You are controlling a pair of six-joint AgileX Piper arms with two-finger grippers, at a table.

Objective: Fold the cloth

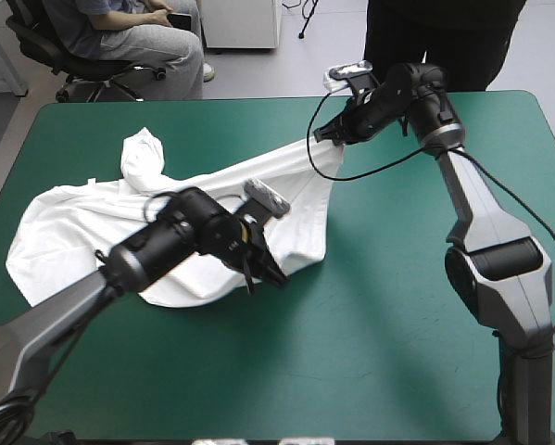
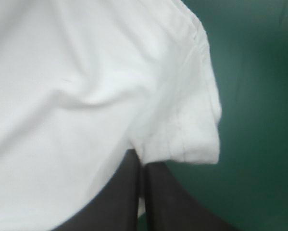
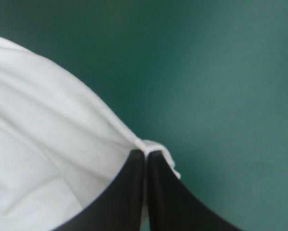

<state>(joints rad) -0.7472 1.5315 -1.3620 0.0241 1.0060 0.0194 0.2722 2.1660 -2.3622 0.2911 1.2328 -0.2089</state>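
The white T-shirt (image 1: 101, 218) lies partly spread over the left half of the teal-green table, one corner pulled up toward the far middle. My right gripper (image 1: 325, 136) is shut on the T-shirt at that raised corner, and cloth (image 3: 47, 159) hangs away from its tips (image 3: 144, 155). My left gripper (image 1: 266, 269) is shut on the T-shirt at its near right edge. In the left wrist view a hemmed sleeve (image 2: 192, 139) drapes just past the meeting fingers (image 2: 142, 166). A bunched sleeve (image 1: 143, 153) sticks up at the far left.
Bare teal-green cover (image 1: 416, 371) stretches over the near and right parts of the table. A person stands just beyond the far edge (image 1: 444, 91).
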